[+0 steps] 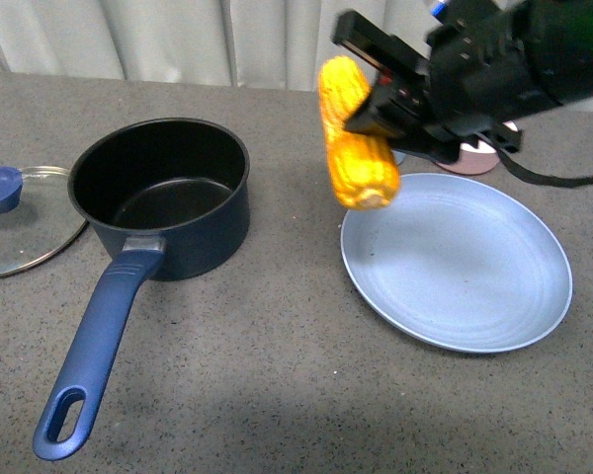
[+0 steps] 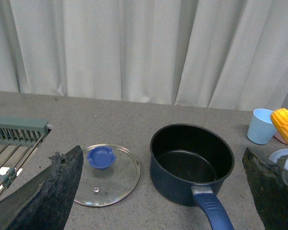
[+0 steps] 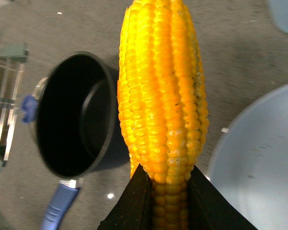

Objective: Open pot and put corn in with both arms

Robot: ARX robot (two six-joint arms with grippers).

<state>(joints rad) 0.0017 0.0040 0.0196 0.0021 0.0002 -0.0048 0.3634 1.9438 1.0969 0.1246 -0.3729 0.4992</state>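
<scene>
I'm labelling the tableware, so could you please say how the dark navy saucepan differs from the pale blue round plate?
The dark navy saucepan is deep with upright walls; the pale blue round plate is shallow and wide. The saucepan has a long blue handle; the plate has none. The saucepan's inside is black, the plate's pale blue. Both sit empty on the grey table.

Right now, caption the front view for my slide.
Right gripper holds the corn aloft between the open pot and the blue plate; the glass lid lies beside the pot.
</scene>
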